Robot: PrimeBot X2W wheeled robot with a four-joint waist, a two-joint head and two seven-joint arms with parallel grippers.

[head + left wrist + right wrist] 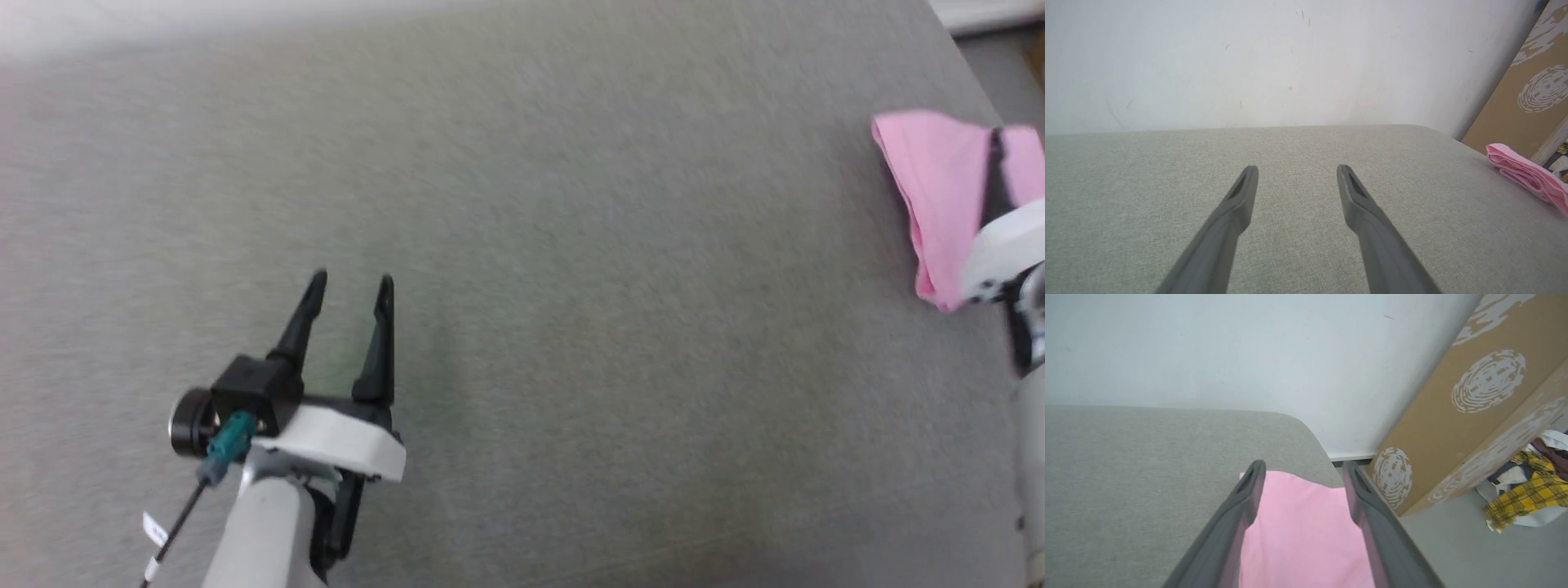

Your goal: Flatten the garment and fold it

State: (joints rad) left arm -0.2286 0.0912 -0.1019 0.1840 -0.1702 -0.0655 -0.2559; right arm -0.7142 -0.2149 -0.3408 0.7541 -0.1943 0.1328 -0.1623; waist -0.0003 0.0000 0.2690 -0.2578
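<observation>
The garment (931,188) is a light pink cloth lying folded in layers near the right edge of the grey table (571,327); it also shows as a low pink stack (1527,173) at the far right of the left wrist view. My right gripper (1302,467) hovers over the garment (1302,535), its jaws wide apart and holding nothing, with the pink cloth lying below and between them. One dark finger (994,184) of it crosses the cloth in the head view. My left gripper (351,282) stands open above bare table at the lower left, far from the garment.
The table's rounded far right corner (1306,428) ends close beyond the garment. A brown cardboard box (1453,428) leans past that edge, with a heap of mixed clothes (1531,486) on the floor beside it. A white wall (1290,61) stands behind the table.
</observation>
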